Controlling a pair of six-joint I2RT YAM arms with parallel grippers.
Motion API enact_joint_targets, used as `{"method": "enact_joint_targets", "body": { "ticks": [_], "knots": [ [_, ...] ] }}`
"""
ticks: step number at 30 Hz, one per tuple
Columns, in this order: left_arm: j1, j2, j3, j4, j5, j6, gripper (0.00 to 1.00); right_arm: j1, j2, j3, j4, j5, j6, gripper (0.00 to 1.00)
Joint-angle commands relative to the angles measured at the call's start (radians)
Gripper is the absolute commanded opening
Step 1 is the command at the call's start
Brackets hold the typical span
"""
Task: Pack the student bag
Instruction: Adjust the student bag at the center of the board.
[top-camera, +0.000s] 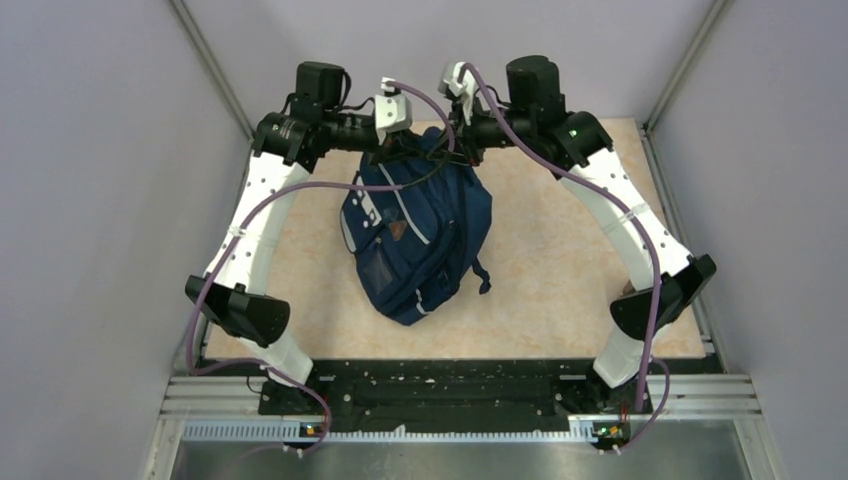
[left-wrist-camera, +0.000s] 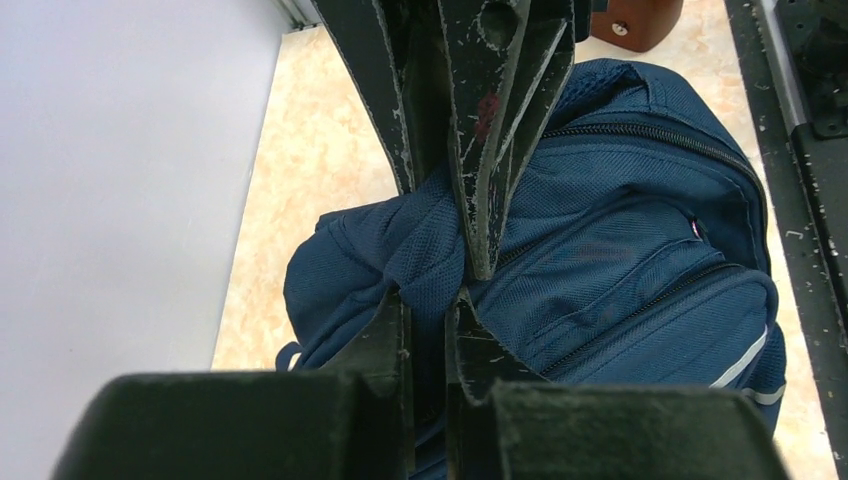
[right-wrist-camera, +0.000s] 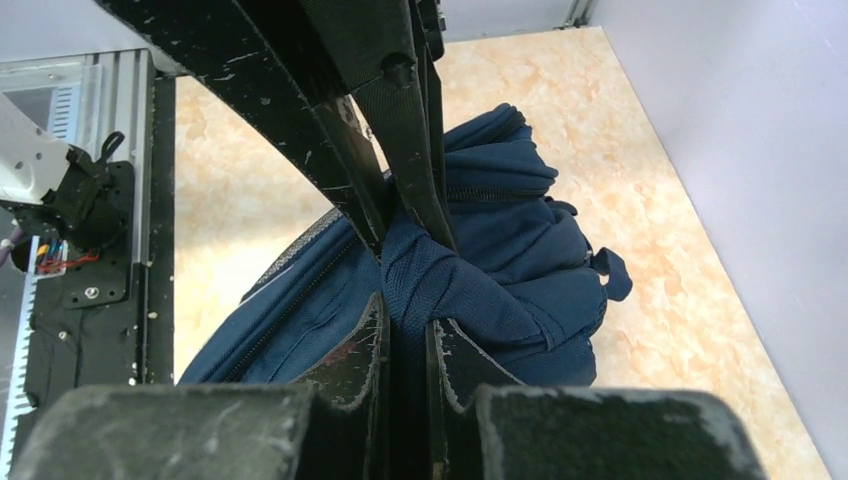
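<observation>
Left gripper (left-wrist-camera: 430, 300): clamped on a fold of navy fabric at the top of the student bag (top-camera: 420, 240).
Right gripper (right-wrist-camera: 405, 300): clenched on the same fold, tips facing the other gripper's, nearly touching.
Place of student bag: hanging beneath both grippers, front pockets zipped.
Table (top-camera: 560, 260): beige, below the bag; contact unclear.

2 arms arched inward, left tool (left-wrist-camera: 425, 312) and right tool (right-wrist-camera: 408, 322) facing, both clamped on student bag (top-camera: 420, 250)
</observation>
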Motion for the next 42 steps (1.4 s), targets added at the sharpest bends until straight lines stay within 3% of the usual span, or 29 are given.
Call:
{"method": "enact_joint_targets", "body": {
  "ticks": [1, 2, 3, 5, 6, 10, 14, 22, 30, 38, 40, 42],
  "knots": [
    [-0.009, -0.026, -0.052, 0.016, -0.128, -0.037, 0.0, 0.015, -0.173, 0.065, 0.428, -0.042, 0.0, 0.0],
    [-0.009, -0.051, -0.085, 0.074, -0.147, -0.059, 0.0, 0.014, -0.194, 0.028, 0.45, 0.002, 0.017, 0.06],
    [-0.007, -0.077, -0.124, 0.137, -0.16, -0.096, 0.0, 0.015, -0.22, -0.01, 0.466, 0.053, 0.034, 0.2],
    [-0.007, -0.132, -0.203, 0.259, -0.18, -0.136, 0.0, 0.015, -0.281, -0.111, 0.503, 0.159, 0.07, 0.62],
    [-0.006, -0.156, -0.235, 0.306, -0.189, -0.153, 0.0, 0.015, -0.323, -0.176, 0.532, 0.216, 0.093, 0.78],
    [0.0, -0.195, -0.271, 0.391, -0.216, -0.2, 0.0, 0.015, -0.516, -0.511, 0.733, 0.408, 0.195, 0.91],
    [0.004, -0.19, -0.244, 0.406, -0.259, -0.251, 0.0, 0.015, -0.65, -0.713, 0.782, 0.511, 0.307, 0.92],
    [0.005, -0.24, -0.325, 0.648, -0.343, -0.412, 0.0, 0.015, -0.762, -1.062, 0.807, 0.601, 0.455, 0.93],
    [0.006, -0.257, -0.325, 0.665, -0.373, -0.429, 0.0, 0.015, -0.69, -1.254, 0.953, 0.618, 0.517, 0.93],
    [0.006, -0.295, -0.338, 0.704, -0.367, -0.463, 0.0, 0.015, -0.515, -1.25, 1.143, 0.585, 0.532, 0.92],
    [0.006, -0.311, -0.341, 0.72, -0.357, -0.482, 0.0, 0.015, -0.453, -1.204, 1.165, 0.589, 0.49, 0.87],
    [0.006, -0.327, -0.341, 0.735, -0.354, -0.503, 0.0, 0.015, -0.405, -1.123, 1.119, 0.598, 0.455, 0.56]
  ]
}}
